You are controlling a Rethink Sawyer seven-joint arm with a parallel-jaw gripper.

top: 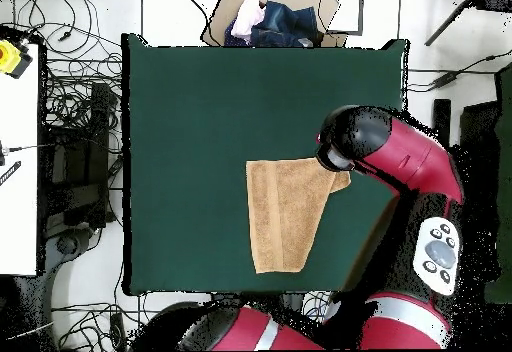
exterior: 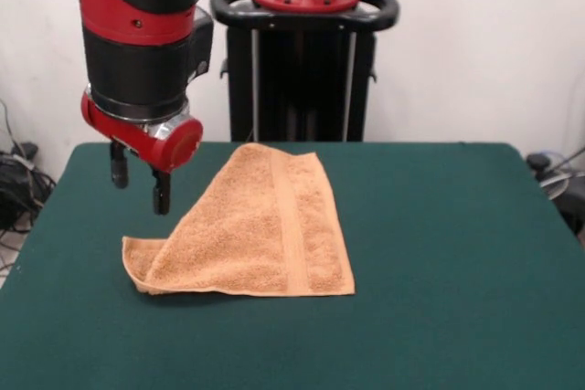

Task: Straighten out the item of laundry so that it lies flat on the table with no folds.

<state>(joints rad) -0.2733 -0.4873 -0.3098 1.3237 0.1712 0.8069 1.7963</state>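
The item of laundry (exterior: 260,235), an orange-tan terry towel, lies on the green table (exterior: 439,253) with one side folded diagonally over itself, so only a small corner pokes out at its near left. A flat woven band runs down its right part. From above the towel (top: 283,213) reads as a tapered shape, its corner by the arm tucked under the arm's head. My gripper (exterior: 140,184) hangs above the table just left of the towel, open, two dark fingers (exterior: 162,194) pointing down with nothing between them. In the overhead view the arm's black head (top: 345,140) hides the gripper.
The red arm (top: 410,163) reaches over the table's right side in the overhead view. A cardboard box with clothes (top: 272,18) sits beyond the far edge. Cables and a white desk (top: 18,158) lie left of the table. The black pedestal (exterior: 302,70) stands behind the towel.
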